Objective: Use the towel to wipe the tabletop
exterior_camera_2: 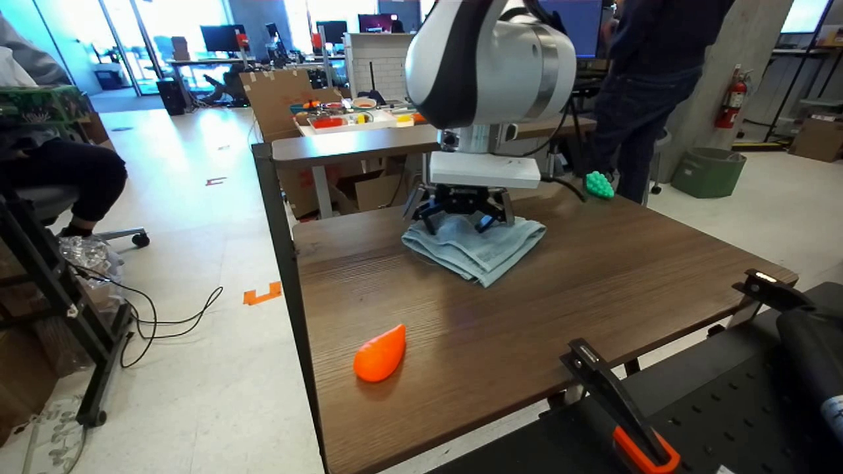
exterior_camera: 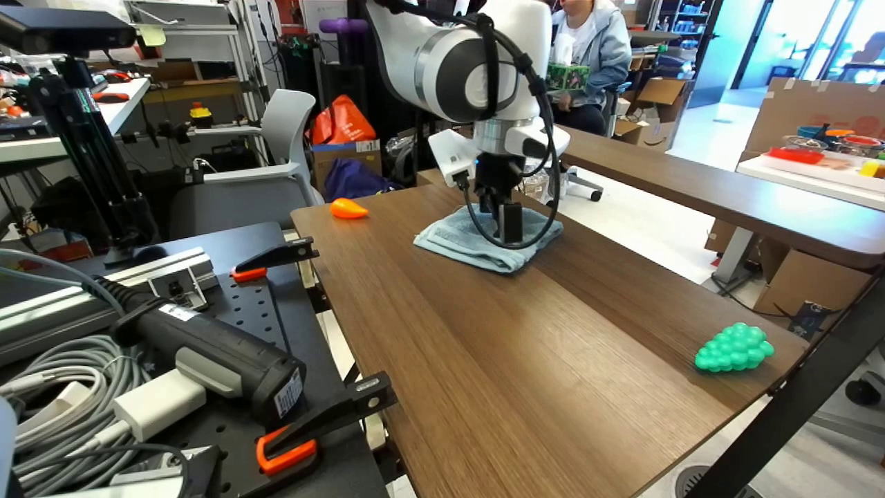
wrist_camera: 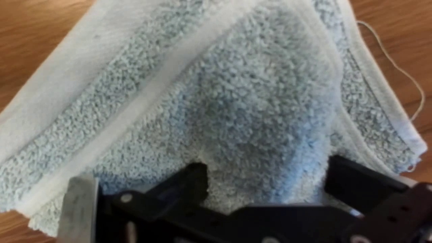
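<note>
Sitting on the counter (exterior_camera: 518, 387) below the end effector (wrist_camera: 266, 178), whose fingers (wrist_camera: 361, 179) are spread apart, the towel (exterior_camera_2: 477, 249) points one corner (exterior_camera_2: 486, 275) toward the foreground in an exterior view; its long axis is hard to tell

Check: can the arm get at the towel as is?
Looks like yes: the gripper is right over the towel, fingers apart with cloth showing between them, and nothing visible blocks the way. Contact is hard to judge.
</note>
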Robot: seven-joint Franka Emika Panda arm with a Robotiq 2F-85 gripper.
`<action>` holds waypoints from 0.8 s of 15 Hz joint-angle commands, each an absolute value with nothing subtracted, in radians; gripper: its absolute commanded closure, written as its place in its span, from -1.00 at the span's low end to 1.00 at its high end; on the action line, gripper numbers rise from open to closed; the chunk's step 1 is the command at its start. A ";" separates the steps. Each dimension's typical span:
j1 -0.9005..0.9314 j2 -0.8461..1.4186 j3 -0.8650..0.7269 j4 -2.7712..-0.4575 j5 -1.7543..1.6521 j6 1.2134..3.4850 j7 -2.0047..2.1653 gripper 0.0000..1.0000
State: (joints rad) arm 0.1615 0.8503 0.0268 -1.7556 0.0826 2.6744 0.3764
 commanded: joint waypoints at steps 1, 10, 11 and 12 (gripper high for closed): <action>0.268 0.845 0.021 -1.786 0.078 2.752 0.397 -1.00; 0.375 0.878 -0.163 -1.806 0.051 2.845 0.477 -1.00; 0.373 0.870 -0.188 -1.833 0.038 2.825 0.467 -1.00; 0.379 0.867 -0.226 -1.870 0.022 2.822 0.470 -1.00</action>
